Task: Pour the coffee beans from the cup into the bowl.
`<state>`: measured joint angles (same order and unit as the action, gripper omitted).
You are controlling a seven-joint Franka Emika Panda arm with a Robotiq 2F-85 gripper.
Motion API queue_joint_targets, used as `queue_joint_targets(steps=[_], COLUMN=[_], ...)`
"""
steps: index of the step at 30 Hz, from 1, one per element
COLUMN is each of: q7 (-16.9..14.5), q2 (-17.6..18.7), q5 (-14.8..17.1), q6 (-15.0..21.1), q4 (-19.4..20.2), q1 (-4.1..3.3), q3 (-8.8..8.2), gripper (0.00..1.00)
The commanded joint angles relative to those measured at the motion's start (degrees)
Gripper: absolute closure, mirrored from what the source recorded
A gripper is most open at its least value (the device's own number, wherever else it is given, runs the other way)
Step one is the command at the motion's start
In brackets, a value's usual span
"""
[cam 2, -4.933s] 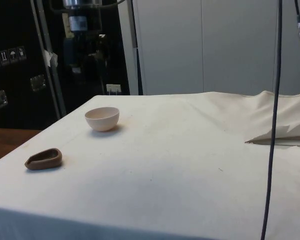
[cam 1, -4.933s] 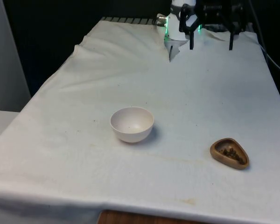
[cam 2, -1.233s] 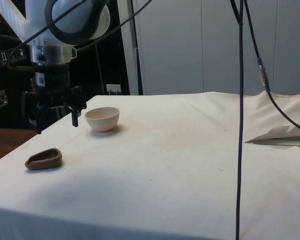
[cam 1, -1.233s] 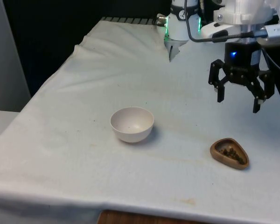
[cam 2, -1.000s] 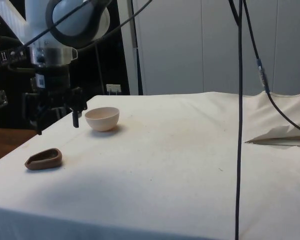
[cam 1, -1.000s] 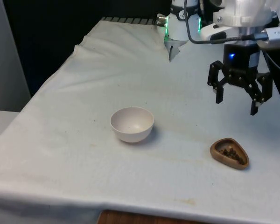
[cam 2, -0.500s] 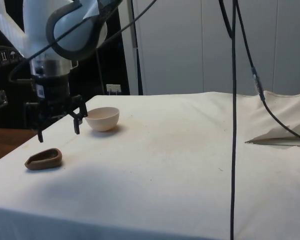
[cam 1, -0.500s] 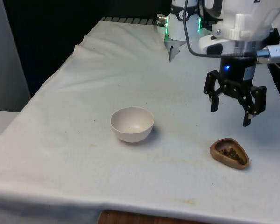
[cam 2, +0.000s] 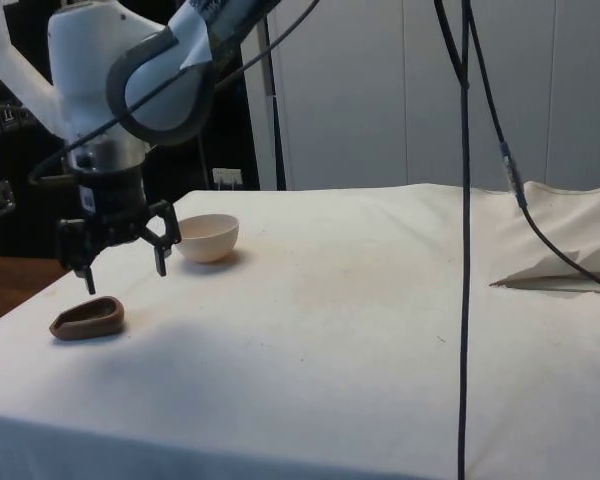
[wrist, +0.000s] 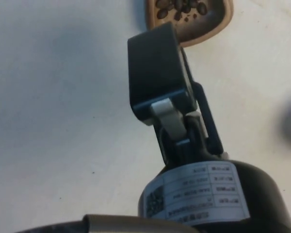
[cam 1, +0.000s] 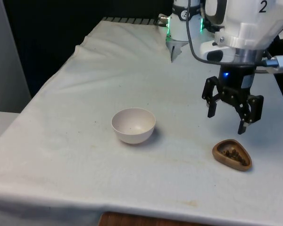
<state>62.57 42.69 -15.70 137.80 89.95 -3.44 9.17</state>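
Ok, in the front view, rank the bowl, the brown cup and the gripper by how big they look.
1. Gripper, open, hanging above the table: widest spread.
2. White bowl.
3. Brown cup holding the beans: smallest.

The gripper looks clearly wider than the bowl, so their order is plain.

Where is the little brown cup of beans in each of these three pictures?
Front view: cup near the table's near edge, at the front view's right, below the open pincer.
Side view: cup near the table's corner, below the pincer.
Wrist view: cup beyond the fingers.
Shared landmark: the pincer.
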Motion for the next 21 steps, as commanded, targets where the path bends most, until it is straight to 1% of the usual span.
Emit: queue_joint_targets(steps=[1, 2, 10, 11, 12, 17, 18, 19, 21], q7=[0.6, 2.1, 5.3, 4.5, 5.4, 5.7, 5.0, 5.7, 5.7], q2=[0.1, 0.6, 2.3, 1.9, 2.5, 3.6, 3.4, 3.6, 3.7], q5=[-0.6, -1.7, -5.2, -4.9, -5.4, -6.4, -6.1, -6.4, -6.5], q6=[0.0, 0.2, -0.3, -0.2, -0.3, -0.3, -0.2, -0.4, -0.5], q4=[-0.1, -0.6, -2.2, -1.7, -2.5, -3.6, -3.2, -3.7, -3.9], q1=[0.0, -0.52, -0.46, 0.0, -0.46, -0.4, 0.0, -0.4, -0.4], q3=[0.0, -0.74, -0.8, -0.29, -0.74, -0.8, -0.4, -0.8, -0.8], gripper=[0.0, 0.0, 0.0, 0.0, 0.0, 0.0, 0.0, 0.0, 0.0])
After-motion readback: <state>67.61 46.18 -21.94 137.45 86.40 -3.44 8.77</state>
